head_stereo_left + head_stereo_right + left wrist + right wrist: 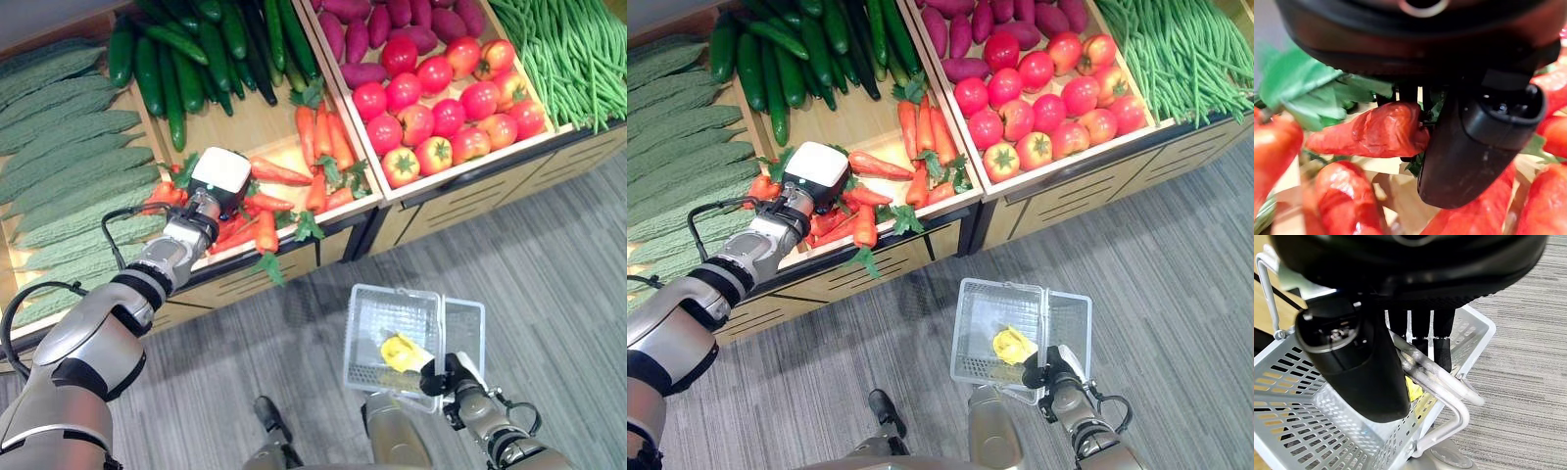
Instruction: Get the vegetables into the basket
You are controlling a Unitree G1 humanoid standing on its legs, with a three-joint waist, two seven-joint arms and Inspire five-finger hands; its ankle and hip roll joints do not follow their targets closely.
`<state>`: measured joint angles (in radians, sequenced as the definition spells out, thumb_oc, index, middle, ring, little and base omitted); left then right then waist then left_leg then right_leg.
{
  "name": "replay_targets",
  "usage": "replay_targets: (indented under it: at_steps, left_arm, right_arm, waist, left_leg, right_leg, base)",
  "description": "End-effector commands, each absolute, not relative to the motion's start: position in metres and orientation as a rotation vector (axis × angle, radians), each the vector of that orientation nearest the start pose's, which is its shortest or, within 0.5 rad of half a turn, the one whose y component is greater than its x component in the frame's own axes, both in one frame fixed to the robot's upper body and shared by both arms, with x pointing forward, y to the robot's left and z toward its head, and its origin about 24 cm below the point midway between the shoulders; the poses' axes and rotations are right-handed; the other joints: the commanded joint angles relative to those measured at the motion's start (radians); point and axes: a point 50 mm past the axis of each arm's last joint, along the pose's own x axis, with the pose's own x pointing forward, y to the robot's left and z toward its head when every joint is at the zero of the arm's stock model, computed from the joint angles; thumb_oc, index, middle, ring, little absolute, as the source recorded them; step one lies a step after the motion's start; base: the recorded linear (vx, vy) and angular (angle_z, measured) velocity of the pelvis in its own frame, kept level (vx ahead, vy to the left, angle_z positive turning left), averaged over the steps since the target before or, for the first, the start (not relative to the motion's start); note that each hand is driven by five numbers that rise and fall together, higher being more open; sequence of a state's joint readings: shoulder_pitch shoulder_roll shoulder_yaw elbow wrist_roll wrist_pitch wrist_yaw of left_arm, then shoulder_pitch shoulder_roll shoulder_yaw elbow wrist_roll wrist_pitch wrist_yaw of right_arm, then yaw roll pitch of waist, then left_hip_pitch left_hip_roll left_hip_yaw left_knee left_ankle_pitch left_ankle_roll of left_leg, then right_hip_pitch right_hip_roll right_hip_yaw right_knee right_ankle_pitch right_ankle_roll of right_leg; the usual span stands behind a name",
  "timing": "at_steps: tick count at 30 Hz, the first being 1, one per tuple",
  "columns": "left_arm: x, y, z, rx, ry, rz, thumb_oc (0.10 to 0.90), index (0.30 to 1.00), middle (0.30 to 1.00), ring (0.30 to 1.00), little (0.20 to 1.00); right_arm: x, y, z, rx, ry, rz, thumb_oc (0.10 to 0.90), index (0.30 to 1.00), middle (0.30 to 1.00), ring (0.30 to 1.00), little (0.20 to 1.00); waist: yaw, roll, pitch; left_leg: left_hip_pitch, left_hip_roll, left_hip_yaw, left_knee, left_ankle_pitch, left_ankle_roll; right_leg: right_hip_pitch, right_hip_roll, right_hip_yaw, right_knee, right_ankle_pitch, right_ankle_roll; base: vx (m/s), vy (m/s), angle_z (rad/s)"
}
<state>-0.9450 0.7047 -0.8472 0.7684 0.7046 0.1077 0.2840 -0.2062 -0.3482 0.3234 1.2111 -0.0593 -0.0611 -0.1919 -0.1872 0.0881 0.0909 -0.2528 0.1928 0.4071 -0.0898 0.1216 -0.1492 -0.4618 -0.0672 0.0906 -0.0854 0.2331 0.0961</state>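
Among the carrots, left hand grips one; right hand holds basket.

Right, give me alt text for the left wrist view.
The left hand pinches a carrot between its thumb and fingers, just above a pile of other carrots. Green carrot leaves show beside it.

Carrots crowd close on either side of the left hand in their bin. Cucumbers lie beyond it. Bare wood opens between. Open floor surrounds the basket.
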Motion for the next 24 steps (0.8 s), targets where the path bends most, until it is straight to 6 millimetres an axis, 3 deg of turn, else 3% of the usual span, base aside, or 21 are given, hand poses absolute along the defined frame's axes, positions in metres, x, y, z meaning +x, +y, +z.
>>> replay_targets:
  at_steps: [1,12,24]
  left_arm:
    - [0.387,0.234,0.234,1.749,-0.406,0.402,0.400,0.300,0.300,0.300,0.300]
    - [0.373,0.235,0.258,1.598,-0.555,0.515,0.400,0.300,0.300,0.300,0.300]
    - [0.355,0.218,0.272,1.498,-0.727,0.503,0.400,0.300,0.300,0.300,0.300]
  right_arm:
    - [0.108,-0.263,-0.149,-0.727,1.164,0.059,0.400,0.300,0.300,0.300,0.300]
    - [0.099,-0.255,-0.154,-0.714,1.193,0.110,0.400,0.300,0.300,0.300,0.300]
    - [0.085,-0.255,-0.158,-0.729,1.252,0.147,0.400,0.300,0.300,0.300,0.300]
  waist:
    - [0.027,0.006,0.030]
    - [0.039,-0.020,-0.004]
    - [0.054,-0.020,-0.027]
  left_leg:
    - [0.062,0.025,-0.070,0.003,0.014,-0.065]
    - [0.077,0.021,-0.086,0.003,0.003,-0.057]
    - [0.119,0.012,-0.102,0.003,-0.009,-0.053]
  right_leg:
    - [0.009,-0.034,-0.088,0.018,-0.008,0.078]
    - [0.038,-0.037,-0.108,0.013,-0.019,0.072]
    - [0.095,-0.050,-0.124,0.010,-0.036,0.072]
  base:
    - [0.04,0.005,0.12]
    - [0.01,0.003,0.08]
    - [0.01,0.003,0.02]
